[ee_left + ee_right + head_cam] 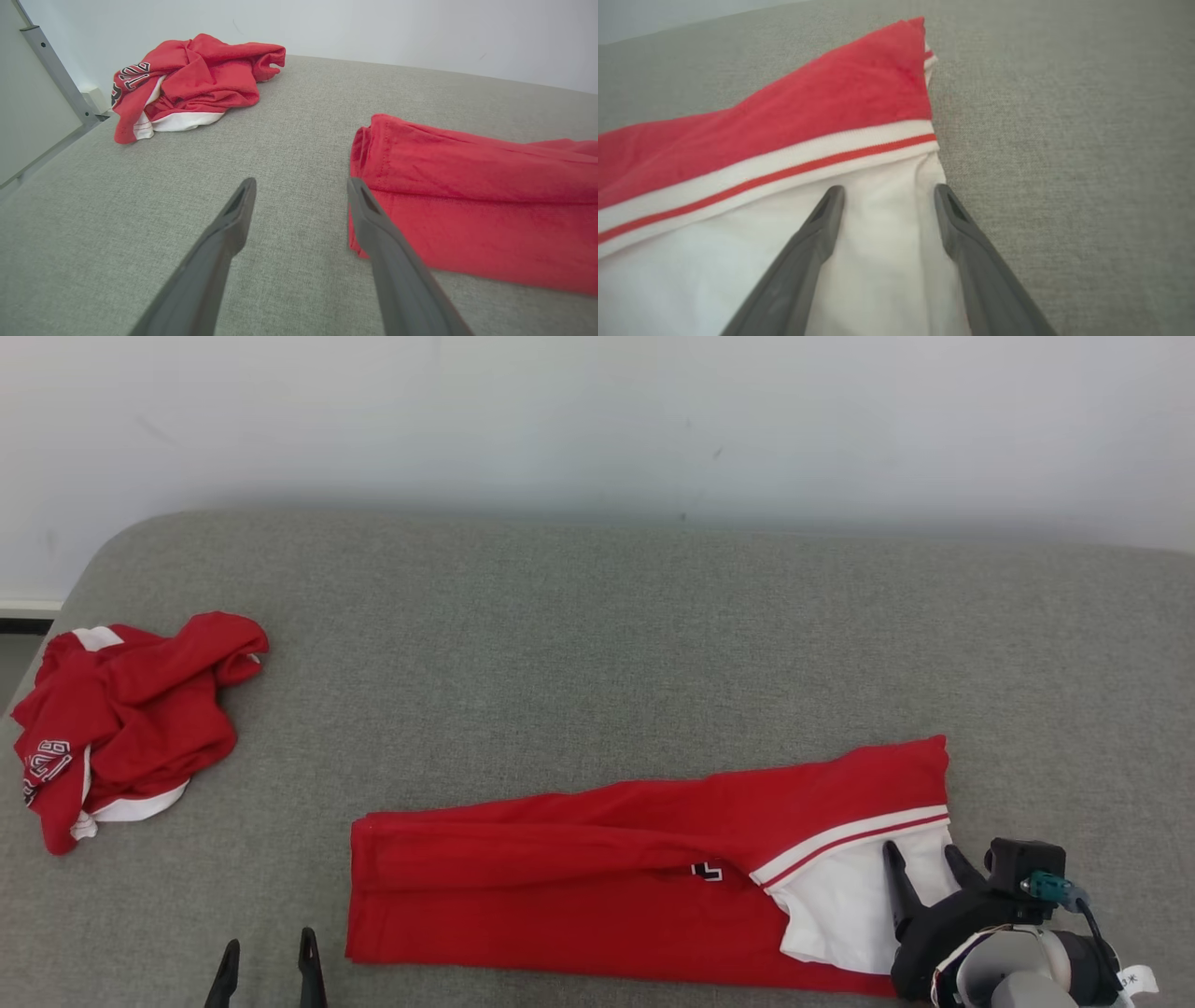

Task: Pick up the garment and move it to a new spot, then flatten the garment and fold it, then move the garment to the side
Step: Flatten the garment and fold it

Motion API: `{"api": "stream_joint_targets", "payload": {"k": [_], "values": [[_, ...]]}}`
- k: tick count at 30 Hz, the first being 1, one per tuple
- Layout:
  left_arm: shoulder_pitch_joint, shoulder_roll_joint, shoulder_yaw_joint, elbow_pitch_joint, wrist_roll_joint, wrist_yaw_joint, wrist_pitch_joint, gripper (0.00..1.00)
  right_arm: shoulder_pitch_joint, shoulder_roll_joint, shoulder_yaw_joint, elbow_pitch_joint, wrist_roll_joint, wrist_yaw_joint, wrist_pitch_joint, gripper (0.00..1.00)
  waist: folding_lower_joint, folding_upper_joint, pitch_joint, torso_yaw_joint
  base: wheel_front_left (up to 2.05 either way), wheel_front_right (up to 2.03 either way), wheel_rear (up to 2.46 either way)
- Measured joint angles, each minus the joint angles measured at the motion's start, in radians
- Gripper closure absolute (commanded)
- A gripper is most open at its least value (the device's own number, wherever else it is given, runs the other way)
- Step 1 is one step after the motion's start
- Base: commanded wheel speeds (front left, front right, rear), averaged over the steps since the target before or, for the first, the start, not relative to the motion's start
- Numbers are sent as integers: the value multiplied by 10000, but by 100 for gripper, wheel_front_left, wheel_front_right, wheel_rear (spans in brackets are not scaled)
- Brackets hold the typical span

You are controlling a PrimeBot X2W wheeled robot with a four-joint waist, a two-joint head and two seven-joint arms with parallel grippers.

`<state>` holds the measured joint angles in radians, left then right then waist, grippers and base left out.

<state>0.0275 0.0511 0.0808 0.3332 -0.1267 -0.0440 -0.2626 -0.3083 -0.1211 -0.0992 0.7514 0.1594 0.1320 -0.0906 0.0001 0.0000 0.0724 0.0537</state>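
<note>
A red garment [607, 877] with a white panel and a white-and-red stripe lies folded into a long band across the front of the grey surface. My right gripper [920, 859] hovers open over its white end [878, 242], fingers spread, nothing between them. My left gripper [266, 952] is open at the lower left, just left of the band's red end [467, 200]; its right finger [373, 224] sits close to the cloth's corner.
A second red garment [126, 719] with white trim and lettering lies crumpled at the far left near the surface's edge [187, 79]. The grey padded surface [597, 644] runs back to a pale wall. A metal frame [56, 74] stands beyond the left edge.
</note>
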Motion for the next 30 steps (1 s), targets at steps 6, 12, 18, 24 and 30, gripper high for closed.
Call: {"api": "stream_joint_targets", "payload": {"k": [6,12,18,24,30], "values": [[-75,0,6,27,-150,31,0,0,-347,-44,-171,581,-56,0,752,0,0,0,154,203,0,0,0],[-74,0,48,63,-242,58,0,0,-402,59,155,723,347,-8,1133,0,-1,0,164,189,0,0,0],[-130,0,4,163,-336,82,0,0,-402,63,573,732,708,-25,1266,100,-1,0,278,157,0,0,0],[-259,-2,0,339,-408,84,0,0,-451,117,617,784,1085,-13,1041,100,-1,0,397,194,0,0,0],[-283,0,-19,316,-424,31,0,0,-518,4,42,1030,1127,15,111,100,-1,0,422,240,0,0,0]]}}
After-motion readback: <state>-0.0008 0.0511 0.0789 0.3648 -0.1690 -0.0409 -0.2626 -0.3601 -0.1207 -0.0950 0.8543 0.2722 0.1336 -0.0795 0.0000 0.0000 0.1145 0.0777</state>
